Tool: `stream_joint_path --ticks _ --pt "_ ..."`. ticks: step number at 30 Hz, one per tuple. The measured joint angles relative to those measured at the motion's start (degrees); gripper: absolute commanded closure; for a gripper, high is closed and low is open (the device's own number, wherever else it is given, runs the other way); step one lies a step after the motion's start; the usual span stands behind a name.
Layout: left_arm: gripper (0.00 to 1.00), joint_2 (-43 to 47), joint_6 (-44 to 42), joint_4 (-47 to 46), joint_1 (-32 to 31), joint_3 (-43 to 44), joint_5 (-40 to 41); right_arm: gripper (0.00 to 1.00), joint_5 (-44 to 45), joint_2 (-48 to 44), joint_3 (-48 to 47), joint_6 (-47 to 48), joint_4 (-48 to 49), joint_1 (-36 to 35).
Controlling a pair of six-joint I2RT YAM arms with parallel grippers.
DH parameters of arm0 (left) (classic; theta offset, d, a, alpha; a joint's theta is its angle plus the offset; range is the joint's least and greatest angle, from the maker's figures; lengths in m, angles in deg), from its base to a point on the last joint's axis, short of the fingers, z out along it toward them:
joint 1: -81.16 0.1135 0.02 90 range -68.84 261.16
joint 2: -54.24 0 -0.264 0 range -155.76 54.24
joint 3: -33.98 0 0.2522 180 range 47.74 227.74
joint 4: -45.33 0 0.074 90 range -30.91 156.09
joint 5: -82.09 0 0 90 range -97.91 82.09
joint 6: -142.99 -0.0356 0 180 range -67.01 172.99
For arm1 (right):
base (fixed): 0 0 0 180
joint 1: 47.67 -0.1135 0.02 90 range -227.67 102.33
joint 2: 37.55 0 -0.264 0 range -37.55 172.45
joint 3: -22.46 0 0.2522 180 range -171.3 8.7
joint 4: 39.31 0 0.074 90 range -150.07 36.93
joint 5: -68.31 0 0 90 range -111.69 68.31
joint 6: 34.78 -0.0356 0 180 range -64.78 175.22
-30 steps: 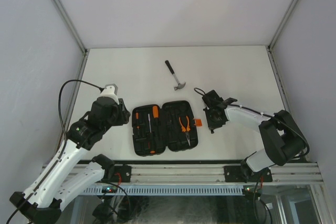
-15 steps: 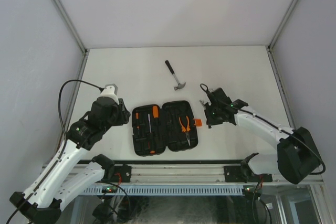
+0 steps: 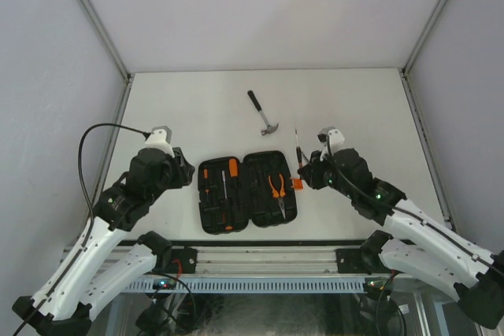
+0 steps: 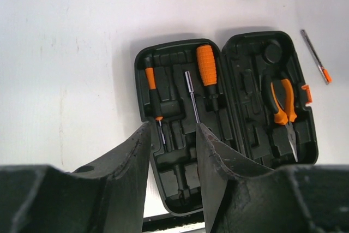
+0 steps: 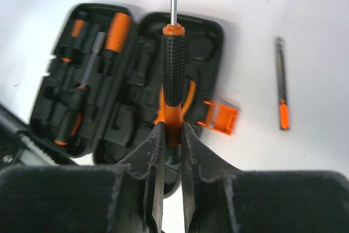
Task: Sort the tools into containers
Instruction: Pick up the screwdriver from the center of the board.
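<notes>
"Grip first: what does the right tool [image 5: 172, 130] have?"

"Its jaws are nearly closed on the orange butt of a slim screwdriver with a black dotted grip and bare steel shaft [image 5: 173, 64]. It's beside the latch side of the open black plastic moulded case [image 3: 248, 191]. I'd judge it's held lengthwise, shaft forward, so it can be laid into a slot."

"Where's the case?"

"By the near edge of the table [image 3: 181, 108], about midway along, both halves lying flat. Orange-handled steel pliers [image 3: 276, 186] sit in the right half, and orange-and-black drivers in the left."

"And the left tool [image 4: 172, 151]?"

"Partly open and empty, above the bare table just left of the case. It's probably waiting."

"Anything loose?"

"A black-handled steel claw hammer [image 3: 264, 113] beyond the case toward the far edge, and a slim grey driver with an orange band [image 4: 315, 55] just beside the latch."
</notes>
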Motion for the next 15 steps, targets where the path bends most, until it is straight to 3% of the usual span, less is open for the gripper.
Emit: stream_joint_path --ticks 8,15 --pt "0.53 1.81 0.59 -3.04 0.00 -0.31 -4.07 1.00 1.88 -11.96 11.28 10.64 20.02 -12.81" --pt "0.54 3.08 0.50 -4.74 0.00 -0.79 -7.91 1.00 2.23 -9.66 13.00 25.44 28.02 -21.33"
